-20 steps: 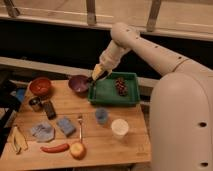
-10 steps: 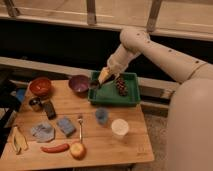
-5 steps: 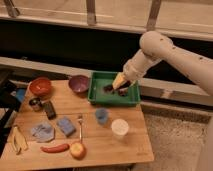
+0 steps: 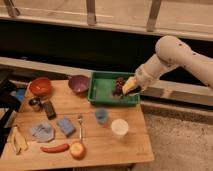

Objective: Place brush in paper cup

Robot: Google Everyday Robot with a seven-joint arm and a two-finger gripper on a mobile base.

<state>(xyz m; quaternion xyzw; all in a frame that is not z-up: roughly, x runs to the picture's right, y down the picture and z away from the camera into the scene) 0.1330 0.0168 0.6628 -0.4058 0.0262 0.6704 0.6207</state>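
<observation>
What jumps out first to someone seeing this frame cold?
The big white arm reaching in from the right, its gripper shut and high over the right end of the green tray at the table's back edge, near the dark cluster inside. Next, the bright clutter on the wooden table: orange bowl, purple bowl, and the paper cup beside the blue cup.
</observation>
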